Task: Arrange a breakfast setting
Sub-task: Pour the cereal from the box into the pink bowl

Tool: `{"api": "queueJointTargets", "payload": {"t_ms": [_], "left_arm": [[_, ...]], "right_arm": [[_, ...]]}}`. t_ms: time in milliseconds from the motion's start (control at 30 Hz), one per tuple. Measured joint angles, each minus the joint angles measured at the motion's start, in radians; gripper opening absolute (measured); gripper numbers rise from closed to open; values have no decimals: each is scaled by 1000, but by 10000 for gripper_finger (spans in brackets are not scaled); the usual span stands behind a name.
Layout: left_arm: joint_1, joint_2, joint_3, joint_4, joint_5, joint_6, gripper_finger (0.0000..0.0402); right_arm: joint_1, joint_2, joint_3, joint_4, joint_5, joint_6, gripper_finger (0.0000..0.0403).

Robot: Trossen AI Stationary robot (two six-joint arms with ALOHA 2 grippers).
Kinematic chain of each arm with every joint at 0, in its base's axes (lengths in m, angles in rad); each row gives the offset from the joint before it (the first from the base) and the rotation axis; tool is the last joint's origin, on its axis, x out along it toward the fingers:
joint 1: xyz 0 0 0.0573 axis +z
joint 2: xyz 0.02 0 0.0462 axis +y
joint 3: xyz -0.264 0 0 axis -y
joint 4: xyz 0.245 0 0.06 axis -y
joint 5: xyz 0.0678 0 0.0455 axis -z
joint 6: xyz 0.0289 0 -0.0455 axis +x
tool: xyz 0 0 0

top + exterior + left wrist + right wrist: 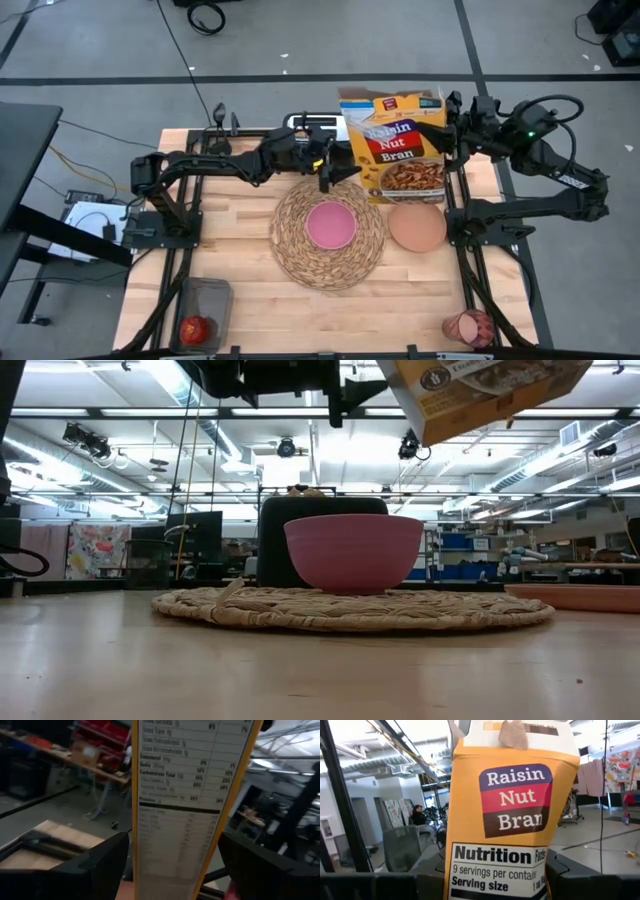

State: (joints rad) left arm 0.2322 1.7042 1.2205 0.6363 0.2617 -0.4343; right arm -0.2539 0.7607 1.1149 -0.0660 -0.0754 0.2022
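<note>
Currently: yellow cereal box (398,142) aloft above the table's (240,320) 12 o'clock edge, clamped at its 3 o'clock side in right gripper (455,135). Left gripper (330,175) at box's 9 o'clock side, fingers (95,865) apart, straddling the box panel. Pink bowl (331,224) centred on woven placemat (290,250); plate (417,227) touching mat at 3 o'clock. Apple (195,329) at 7 o'clock corner, tumbler (470,327) at 5 o'clock.

The bowl (331,224) is set on the middle of the placemat (290,250). The plate (417,227) is placed on the table (240,300) just right of the placemat. The cereal box (400,145) is held above the table behind them, with the toaster (310,125) at its left. The apple (195,329) is found in a tray (213,292) near the front left corner, the tumbler (470,327) near the front right.
</note>
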Motion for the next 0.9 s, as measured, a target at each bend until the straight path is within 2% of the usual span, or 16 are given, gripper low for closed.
{"api": "queueJointTargets", "payload": {"t_ms": [100, 500, 900], "left_arm": [[-5, 0, 0, 70, 43, -4, 314], [-34, -1, -3, 176, 47, -6, 306], [-36, -6, -3, 182, 34, -24, 228]], "right_arm": [[0, 14, 0, 12, -9, 5, 166], [0, 131, 5, 220, -40, 20, 166], [0, 130, 4, 214, -20, -4, 168]]}}
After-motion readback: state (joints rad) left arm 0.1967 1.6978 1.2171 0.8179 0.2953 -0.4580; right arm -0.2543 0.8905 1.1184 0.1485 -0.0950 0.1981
